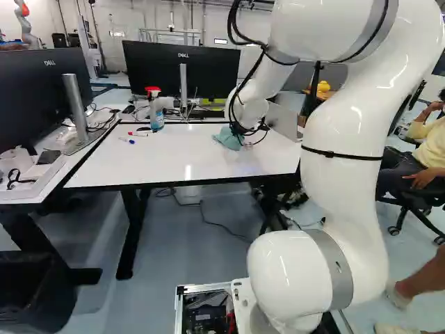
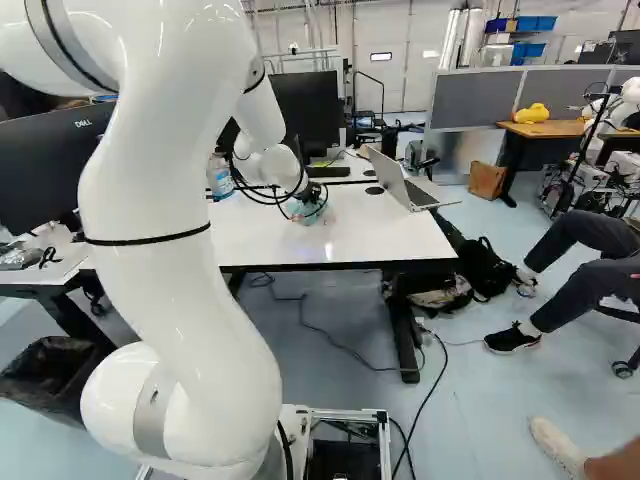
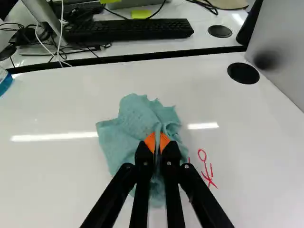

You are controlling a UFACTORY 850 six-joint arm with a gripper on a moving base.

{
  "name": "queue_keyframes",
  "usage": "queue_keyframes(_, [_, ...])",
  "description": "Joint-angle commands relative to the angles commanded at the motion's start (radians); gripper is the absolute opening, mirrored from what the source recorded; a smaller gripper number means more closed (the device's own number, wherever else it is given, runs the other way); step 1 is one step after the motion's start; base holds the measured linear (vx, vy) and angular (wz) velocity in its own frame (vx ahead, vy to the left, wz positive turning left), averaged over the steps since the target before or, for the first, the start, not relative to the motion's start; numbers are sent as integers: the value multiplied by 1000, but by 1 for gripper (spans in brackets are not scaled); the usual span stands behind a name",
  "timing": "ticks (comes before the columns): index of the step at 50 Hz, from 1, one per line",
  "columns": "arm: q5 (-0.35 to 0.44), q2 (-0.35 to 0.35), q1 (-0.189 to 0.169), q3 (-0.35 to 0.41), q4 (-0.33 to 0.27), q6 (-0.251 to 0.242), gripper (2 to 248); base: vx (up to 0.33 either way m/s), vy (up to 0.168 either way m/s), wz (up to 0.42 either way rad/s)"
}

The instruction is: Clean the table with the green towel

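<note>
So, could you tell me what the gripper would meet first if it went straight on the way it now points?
Most likely the white tabletop, with the green towel that the gripper holds pressed in between; any gap left is hard to judge.

The green towel point(image 3: 133, 116), pale and crumpled, lies bunched with a pinched fold on the glossy white table point(image 3: 57, 180), which bears red marks point(image 3: 207, 175) just beside it

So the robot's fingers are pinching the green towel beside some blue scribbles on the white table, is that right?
Not quite: the scribbles are red, not blue, as the wrist view shows. The fingers are indeed pinching the green towel beside them, on the white table.
</note>
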Motion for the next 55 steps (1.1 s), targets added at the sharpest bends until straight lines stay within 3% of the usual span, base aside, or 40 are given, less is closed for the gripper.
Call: queue_keyframes(55, [-56, 0, 0, 0, 0, 0, 33, 0, 0, 0])
